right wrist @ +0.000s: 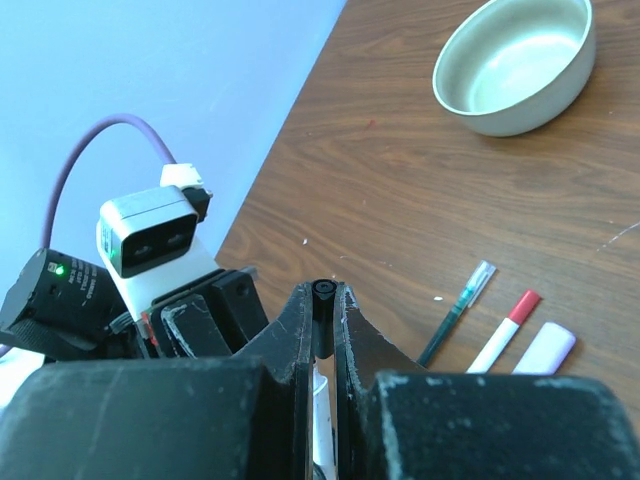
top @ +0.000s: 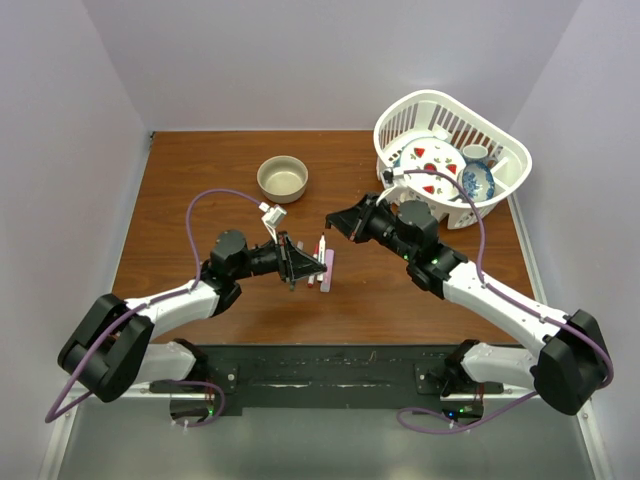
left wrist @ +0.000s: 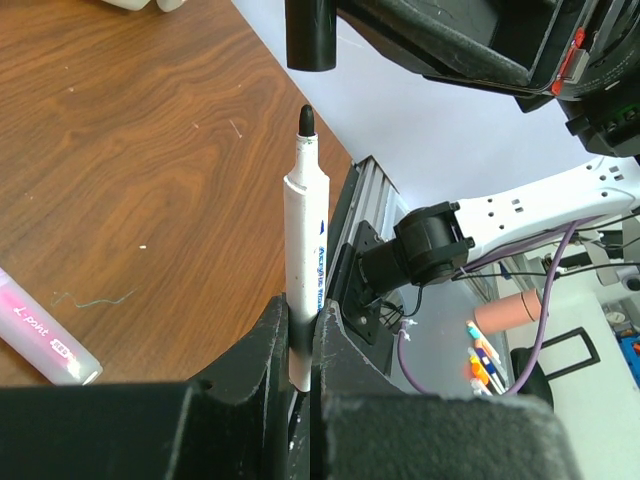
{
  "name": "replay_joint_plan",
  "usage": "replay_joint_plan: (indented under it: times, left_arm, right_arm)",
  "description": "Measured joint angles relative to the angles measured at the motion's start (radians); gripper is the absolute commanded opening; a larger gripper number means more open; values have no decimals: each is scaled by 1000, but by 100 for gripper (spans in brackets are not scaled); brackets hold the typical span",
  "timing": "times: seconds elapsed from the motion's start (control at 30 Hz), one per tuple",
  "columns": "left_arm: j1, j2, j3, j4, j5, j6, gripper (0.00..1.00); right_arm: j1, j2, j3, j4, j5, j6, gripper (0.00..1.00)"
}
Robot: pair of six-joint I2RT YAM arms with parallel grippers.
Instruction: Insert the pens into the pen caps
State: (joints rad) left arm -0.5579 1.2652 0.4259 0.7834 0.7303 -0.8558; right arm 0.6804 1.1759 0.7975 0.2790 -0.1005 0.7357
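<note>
My left gripper point(left wrist: 300, 312) is shut on a white-bodied pen point(left wrist: 303, 240) and holds it upright, black tip up. Straight above the tip, a small gap away, hangs a dark pen cap point(left wrist: 310, 38). My right gripper point(right wrist: 322, 297) is shut on that cap point(right wrist: 323, 292), and the white pen point(right wrist: 322, 420) shows below it between the fingers. In the top view the two grippers point(top: 295, 262) point(top: 335, 222) meet over the table's middle. On the table lie a pink marker point(left wrist: 45, 335) point(top: 329, 268), a white pen with a red cap point(right wrist: 505, 332) and a thin green pen point(right wrist: 458, 312).
A tan round bowl point(top: 283, 178) stands behind the left gripper and shows in the right wrist view point(right wrist: 515, 65). A white basket point(top: 505, 190) with dishes stands at the back right. The left wrist camera point(right wrist: 150, 235) is close in front of the right gripper.
</note>
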Motion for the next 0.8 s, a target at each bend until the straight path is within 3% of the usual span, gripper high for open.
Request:
replay_joint_plan:
  times: [0.8]
  left_arm:
    - [0, -1, 0, -6, 8, 2, 0]
  right_arm:
    - [12, 2, -26, 35, -48, 6, 0]
